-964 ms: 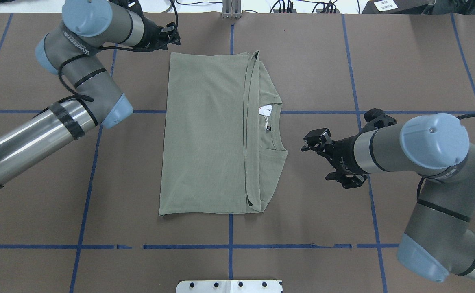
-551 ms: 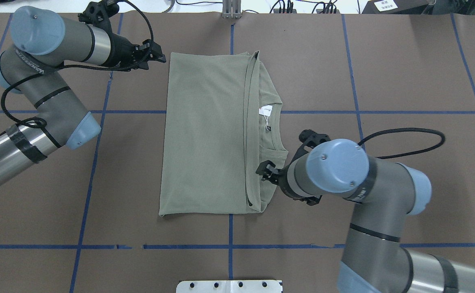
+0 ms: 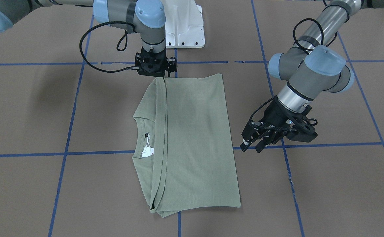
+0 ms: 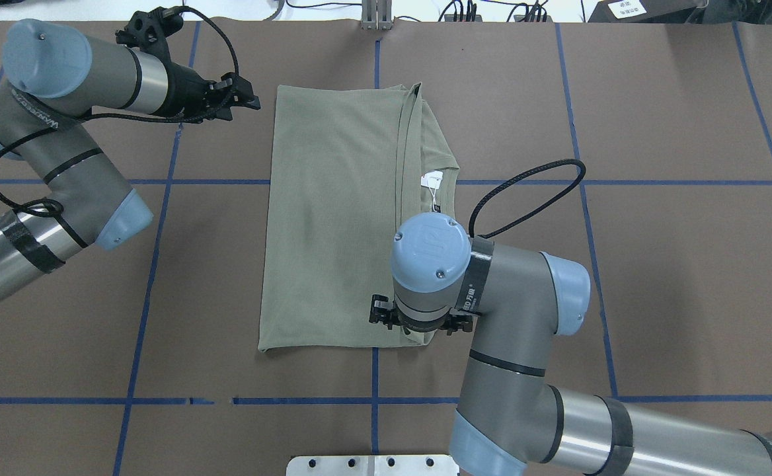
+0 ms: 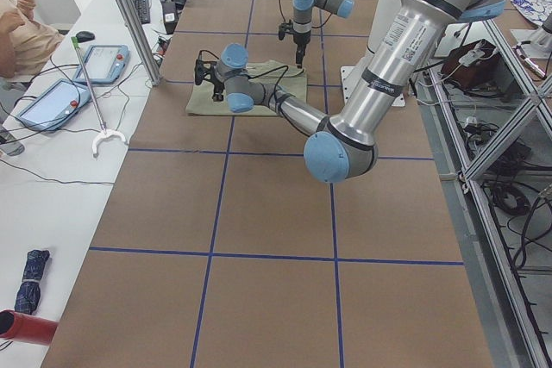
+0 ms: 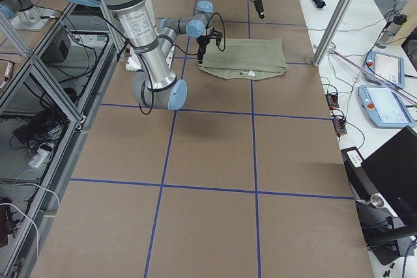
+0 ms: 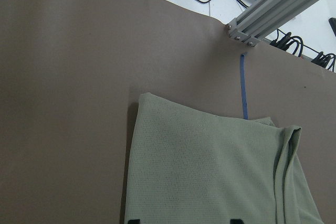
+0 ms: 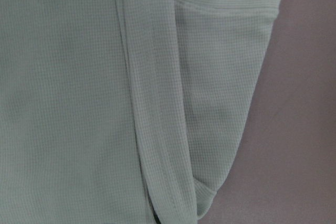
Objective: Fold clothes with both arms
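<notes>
Sage-green shirt (image 4: 333, 225) lies folded flat on table (image 4: 657, 99). Left end effector (image 3: 252, 147) near shirt's far corner opposite collar, not touching, fingers spread, empty. Right end effector (image 3: 159, 74) pointing down at shirt's collar-side corner nearest robot base; grip state cannot tell.

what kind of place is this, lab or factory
Most likely a robotics lab workcell, not a home: a brown table taped into a blue grid, teach pendants on the side bench, aluminium framing beside it.
</notes>
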